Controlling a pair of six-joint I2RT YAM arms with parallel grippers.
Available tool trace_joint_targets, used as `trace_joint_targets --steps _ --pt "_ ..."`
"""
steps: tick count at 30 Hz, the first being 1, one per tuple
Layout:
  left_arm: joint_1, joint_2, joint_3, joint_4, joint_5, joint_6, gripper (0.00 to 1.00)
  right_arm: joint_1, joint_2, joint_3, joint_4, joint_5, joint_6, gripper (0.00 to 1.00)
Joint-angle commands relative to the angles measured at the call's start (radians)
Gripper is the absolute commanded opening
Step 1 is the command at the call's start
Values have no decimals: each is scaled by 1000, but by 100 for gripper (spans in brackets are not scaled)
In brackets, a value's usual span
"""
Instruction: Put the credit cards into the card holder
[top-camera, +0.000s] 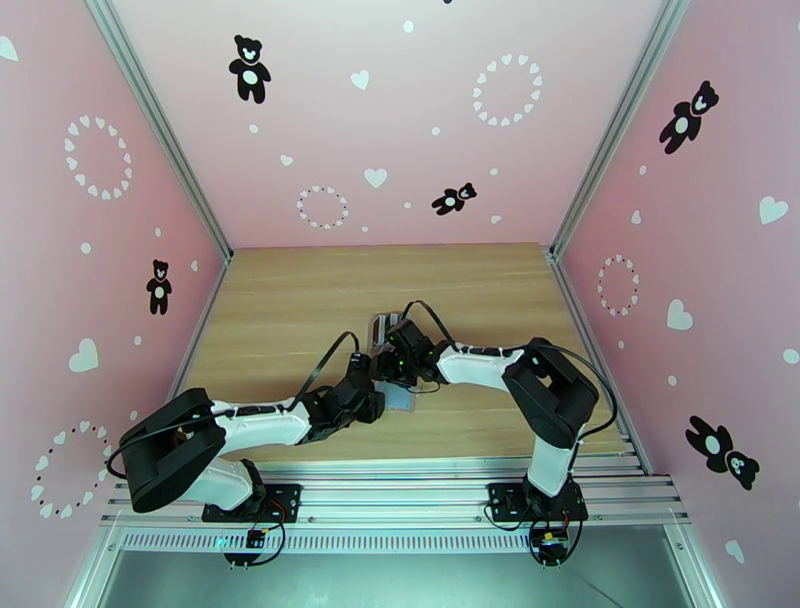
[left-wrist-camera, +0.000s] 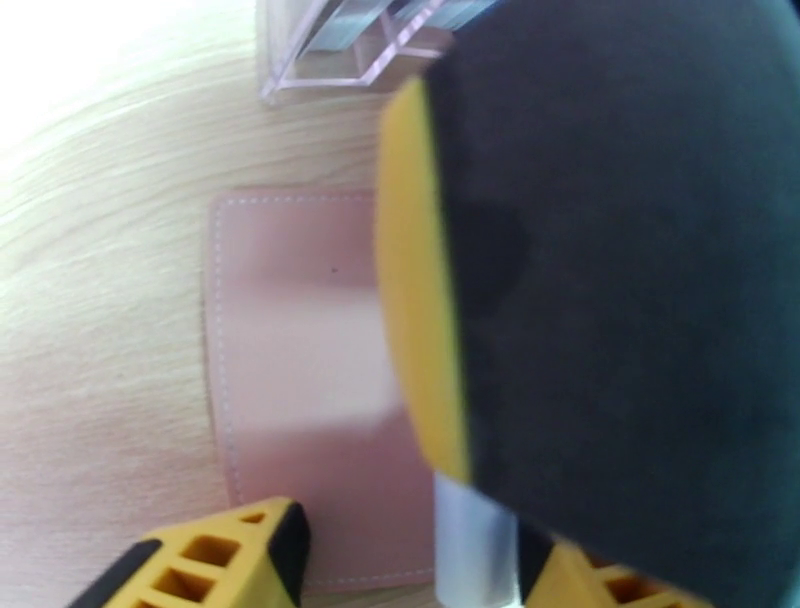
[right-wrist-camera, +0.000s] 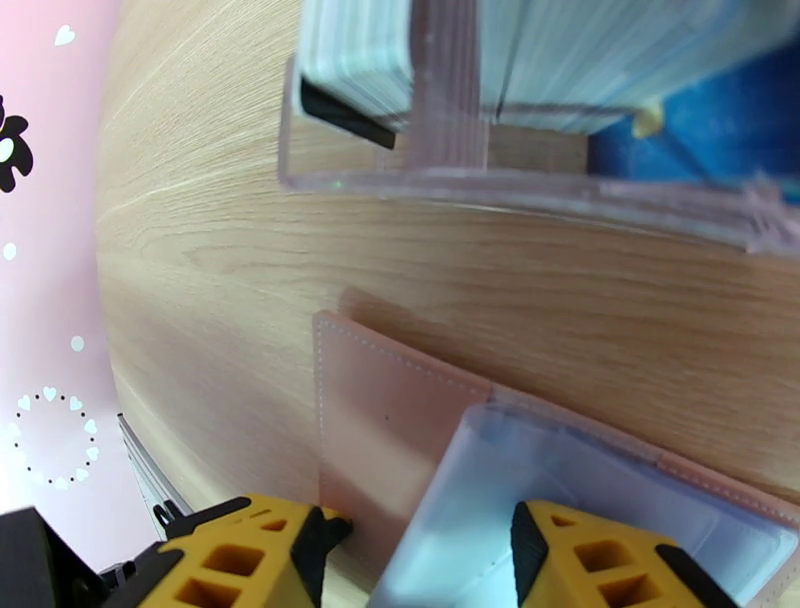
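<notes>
The tan-pink card holder lies open on the wooden table, and its clear plastic sleeve stands up off the pink leaf. My right gripper is open, one finger on each side of the sleeve's near edge. My left gripper is also open, low over the card holder from the other side, with the sleeve's pale edge beside one finger. The light blue and whitish credit cards stand on edge in a clear slotted stand just beyond. Both grippers meet over the holder at mid-table.
The right arm's black and yellow gripper body looms close over the left wrist camera's right side. The clear stand sits directly behind the two grippers. Pink walls enclose the table on three sides, with bare wood around.
</notes>
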Motion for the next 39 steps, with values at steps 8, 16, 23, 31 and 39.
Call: trace_joint_targets --steps 8,16,23,31,39 --pt "0 6 12 -88 19 3 51 10 -131 -13 -67 28 -17 56" --pt "1 -44 33 -138 -5 14 50 14 -174 -66 -65 38 -13 57" --pt "0 -71 55 -183 -40 28 50 21 -163 -85 -50 38 -6 57" --pt "1 -87 76 -237 -93 39 50 21 -137 -103 -12 21 7 57" --pt "3 -141 81 -329 -193 43 51 21 -147 -110 -9 22 7 57"
